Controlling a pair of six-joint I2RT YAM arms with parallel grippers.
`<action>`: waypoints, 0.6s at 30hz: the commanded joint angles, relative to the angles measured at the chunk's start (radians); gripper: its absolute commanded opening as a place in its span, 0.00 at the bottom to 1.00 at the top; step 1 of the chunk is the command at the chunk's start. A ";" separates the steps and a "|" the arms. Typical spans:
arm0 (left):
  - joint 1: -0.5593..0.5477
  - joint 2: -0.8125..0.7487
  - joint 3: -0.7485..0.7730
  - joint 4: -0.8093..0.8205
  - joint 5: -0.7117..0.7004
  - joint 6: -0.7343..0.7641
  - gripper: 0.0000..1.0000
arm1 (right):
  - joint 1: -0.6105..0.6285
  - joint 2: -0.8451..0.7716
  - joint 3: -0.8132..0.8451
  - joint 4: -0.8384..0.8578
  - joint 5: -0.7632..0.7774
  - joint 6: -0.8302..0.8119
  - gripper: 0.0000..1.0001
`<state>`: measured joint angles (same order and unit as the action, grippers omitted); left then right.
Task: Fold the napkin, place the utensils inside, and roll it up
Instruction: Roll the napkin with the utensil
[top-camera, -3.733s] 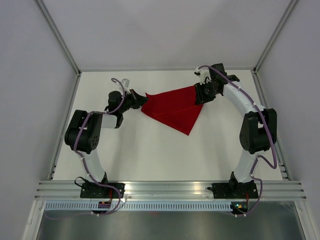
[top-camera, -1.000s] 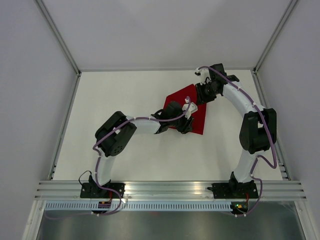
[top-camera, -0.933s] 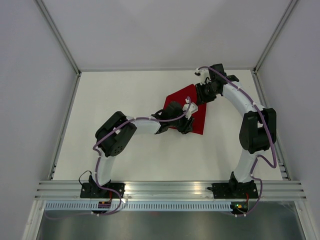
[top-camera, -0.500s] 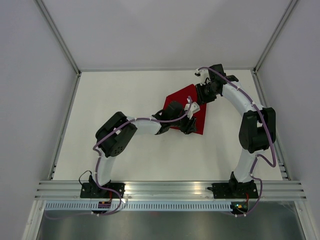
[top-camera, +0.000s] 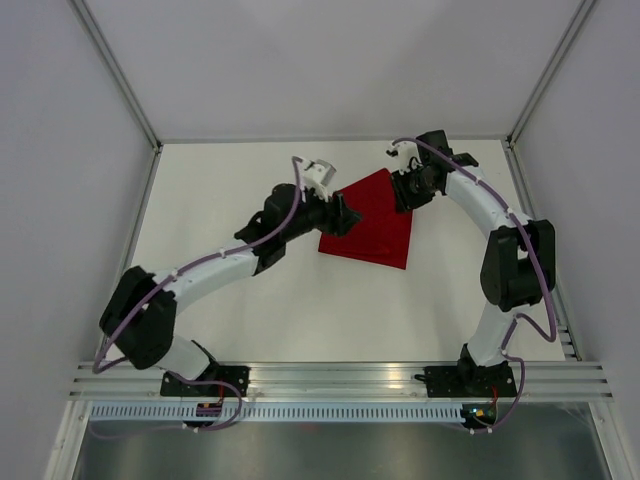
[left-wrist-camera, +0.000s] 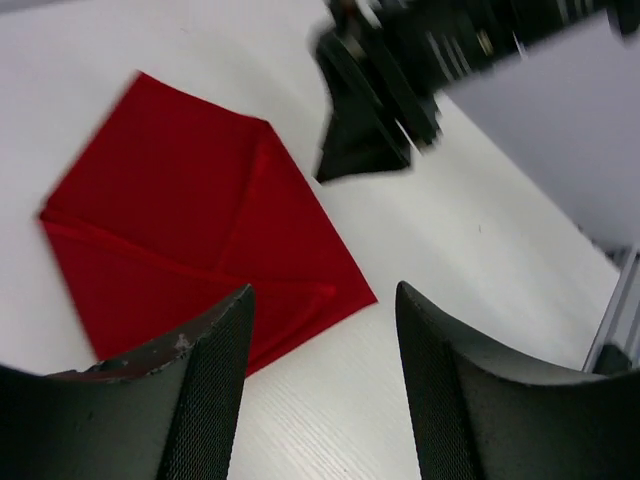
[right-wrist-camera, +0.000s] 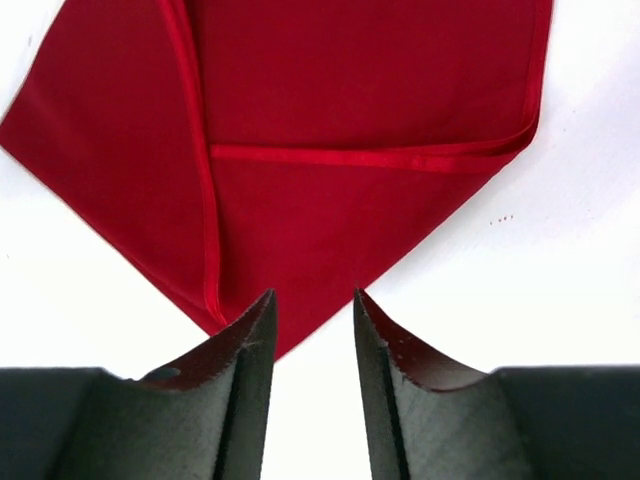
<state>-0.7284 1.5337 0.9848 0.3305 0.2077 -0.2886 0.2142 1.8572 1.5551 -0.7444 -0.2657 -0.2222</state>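
The napkin (top-camera: 372, 225) lies flat on the white table (top-camera: 250, 290), right of centre and toward the far side, between the two grippers. It is folded into a compact four-sided shape with one corner pointing toward the far edge. In the right wrist view, overlapping layers show on its upper face, with raised hems crossing it, one running across and one running along its length. The left arm reaches diagonally from its base across the table, and the left gripper (top-camera: 342, 215) sits at the left edge of the napkin. In the left wrist view, its fingers (left-wrist-camera: 200, 380) stand well apart, with bare table and the near corner of the napkin showing in the gap; nothing is clamped between them. The right arm curves up the right side of the table, and the right gripper (top-camera: 405, 193) is positioned at the far right corner of the napkin. In the right wrist view, its fingers (right-wrist-camera: 395, 385) stand apart with white table visible between them. One pointed corner of the napkin ends just beside the tip of one finger; whether cloth and finger touch cannot be told, but the cloth is not pinched. An aluminium rail (top-camera: 340, 375) carries both arm bases at the near edge.
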 joint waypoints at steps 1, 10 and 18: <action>0.115 -0.105 -0.005 -0.149 -0.128 -0.203 0.64 | 0.069 -0.124 -0.084 0.028 0.009 -0.120 0.45; 0.268 -0.214 0.057 -0.268 -0.093 -0.213 0.66 | 0.264 -0.207 -0.364 0.239 0.094 -0.400 0.60; 0.273 -0.195 0.130 -0.324 -0.103 -0.164 0.66 | 0.300 -0.136 -0.348 0.280 0.056 -0.494 0.66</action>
<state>-0.4576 1.3506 1.0554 0.0372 0.1226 -0.4740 0.5091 1.7050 1.1797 -0.5404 -0.2008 -0.6373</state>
